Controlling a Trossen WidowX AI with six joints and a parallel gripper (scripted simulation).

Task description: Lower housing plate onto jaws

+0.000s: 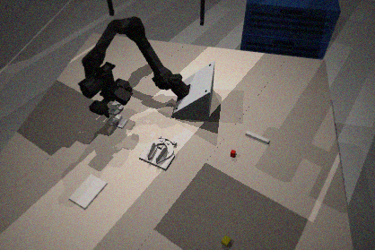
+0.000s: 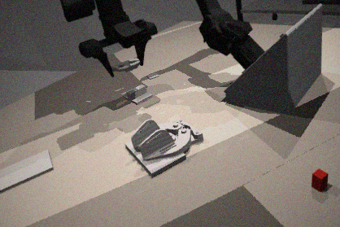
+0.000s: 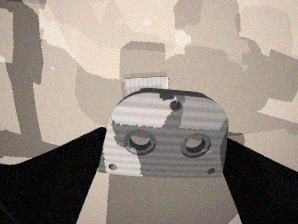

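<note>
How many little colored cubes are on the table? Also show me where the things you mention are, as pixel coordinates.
2. The red cube (image 1: 232,153) (image 2: 320,181) is near the thin white bar (image 1: 257,137). The yellow cube (image 1: 226,240) is at the near edge of the top view. The arm could hide others.

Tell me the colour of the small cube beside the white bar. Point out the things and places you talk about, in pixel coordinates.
Red (image 1: 233,153) (image 2: 320,181); it shows best in the exterior view.

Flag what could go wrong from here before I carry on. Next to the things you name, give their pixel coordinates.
The tool (image 2: 127,70) (image 3: 162,137) grips the housing plate (image 2: 127,65) (image 3: 167,120) by its side edges, so it might pivot when it meets the stubs. The jaw assembly (image 1: 158,151) (image 2: 164,140) sits apart from the plate, so a poorly aligned approach could knock the jaws off their pins.
</note>
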